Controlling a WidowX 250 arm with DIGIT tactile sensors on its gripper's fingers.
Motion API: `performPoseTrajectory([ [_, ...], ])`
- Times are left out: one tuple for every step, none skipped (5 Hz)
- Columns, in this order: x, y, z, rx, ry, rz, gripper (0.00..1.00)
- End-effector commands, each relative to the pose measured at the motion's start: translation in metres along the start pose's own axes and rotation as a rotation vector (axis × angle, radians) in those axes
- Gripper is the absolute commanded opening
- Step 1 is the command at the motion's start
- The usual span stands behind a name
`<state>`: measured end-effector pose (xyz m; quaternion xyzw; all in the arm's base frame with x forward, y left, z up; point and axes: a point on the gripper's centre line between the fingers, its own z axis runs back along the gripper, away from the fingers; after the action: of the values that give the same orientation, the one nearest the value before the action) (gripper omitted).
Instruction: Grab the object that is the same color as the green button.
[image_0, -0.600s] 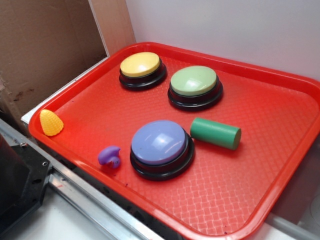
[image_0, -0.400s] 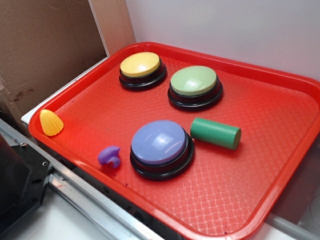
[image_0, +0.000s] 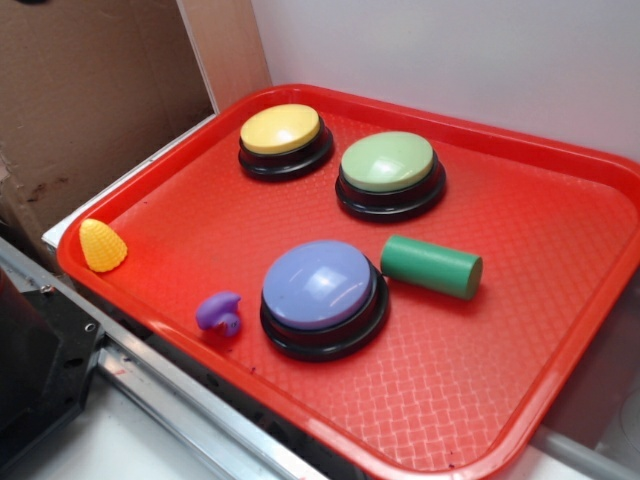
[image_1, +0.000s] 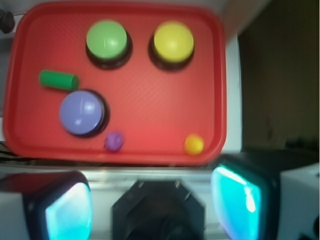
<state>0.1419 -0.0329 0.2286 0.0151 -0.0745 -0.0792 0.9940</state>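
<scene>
A dark green cylinder lies on its side on the red tray, just right of the purple-blue button. The pale green domed button sits on its black base behind the cylinder. In the blurred wrist view the cylinder and green button show far off at upper left. My gripper is high above and short of the tray's near edge, open, with its cyan pads wide apart and nothing between them. The exterior view does not show the gripper.
Also on the tray are a yellow button, a purple-blue button, a small purple toy and a yellow corn-shaped toy. Cardboard stands at the left. A metal rail runs along the tray's front.
</scene>
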Motion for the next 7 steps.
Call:
performPoseTrajectory([
  [0.043,-0.054,-0.018,0.097,-0.147,-0.506,1.00],
  [0.067,-0.080,-0.039,-0.009,-0.241,-0.730,1.00],
  [0.080,-0.098,-0.063,-0.088,-0.266,-0.968,1.00],
  [0.088,-0.114,-0.084,-0.154,-0.268,-1.189,1.00],
  [0.098,-0.130,-0.108,-0.194,-0.235,-1.269,1.00],
  [0.107,-0.139,-0.129,-0.194,-0.170,-1.256,1.00],
  [0.111,-0.144,-0.144,-0.203,-0.138,-1.262,1.00],
])
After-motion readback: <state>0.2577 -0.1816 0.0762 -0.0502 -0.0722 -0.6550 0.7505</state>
